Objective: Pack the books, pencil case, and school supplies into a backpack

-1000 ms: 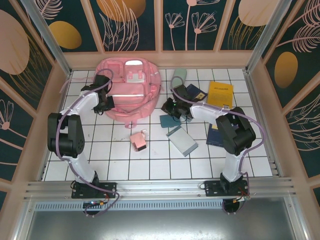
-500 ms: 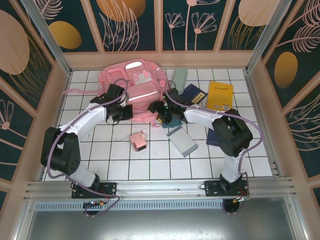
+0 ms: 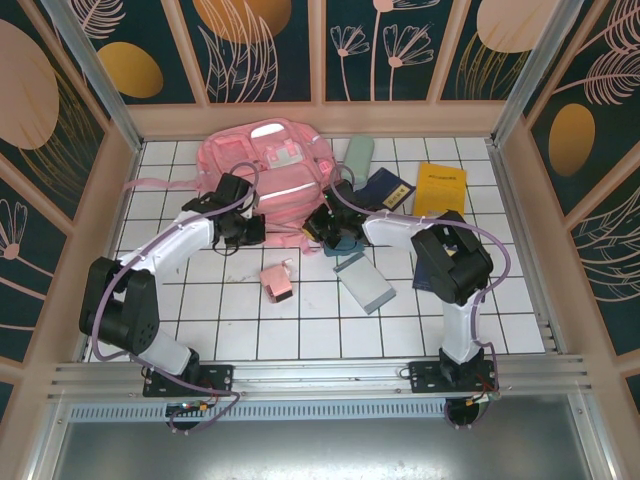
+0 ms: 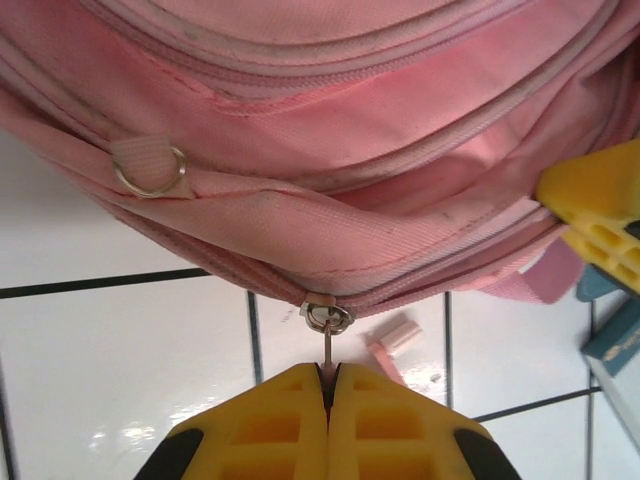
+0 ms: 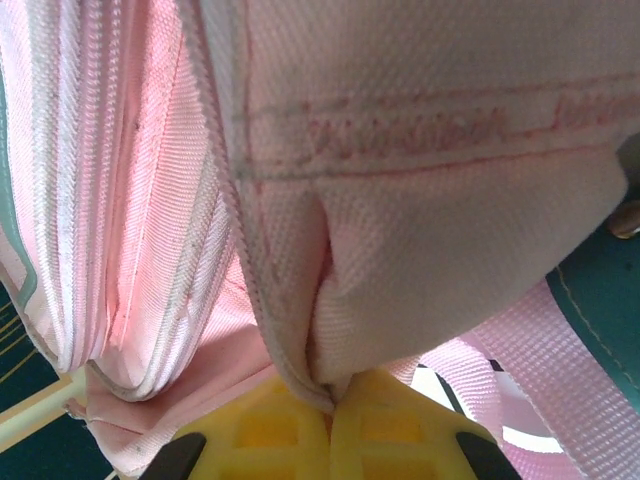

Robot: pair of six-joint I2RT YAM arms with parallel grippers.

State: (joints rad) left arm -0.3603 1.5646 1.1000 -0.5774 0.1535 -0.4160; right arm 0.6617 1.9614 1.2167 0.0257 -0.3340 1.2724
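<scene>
The pink backpack (image 3: 262,170) lies at the back of the table. My left gripper (image 3: 246,229) is at its near edge, shut on the metal zipper pull (image 4: 328,345) that hangs from a ring on the pink backpack (image 4: 350,150). At the bag's right corner, my right gripper (image 3: 325,228) is shut on a fold of the backpack's fabric (image 5: 430,200). A yellow book (image 3: 441,188) and a navy book (image 3: 388,187) lie to the right. School supplies lie around: a mint-green case (image 3: 357,155), teal pad (image 3: 335,246), grey-blue box (image 3: 365,282), pink box (image 3: 277,281). The pencil case is in view.
A second navy book (image 3: 428,272) lies partly under the right arm. A long pink strap (image 3: 150,184) trails left from the bag. Wooden walls enclose the white tiled table (image 3: 300,330), with bare tiles along its near side.
The left gripper came from the bag's left side round to its near edge. The right gripper moved left to the bag's corner and shut on it. The backpack shifted and bunched.
</scene>
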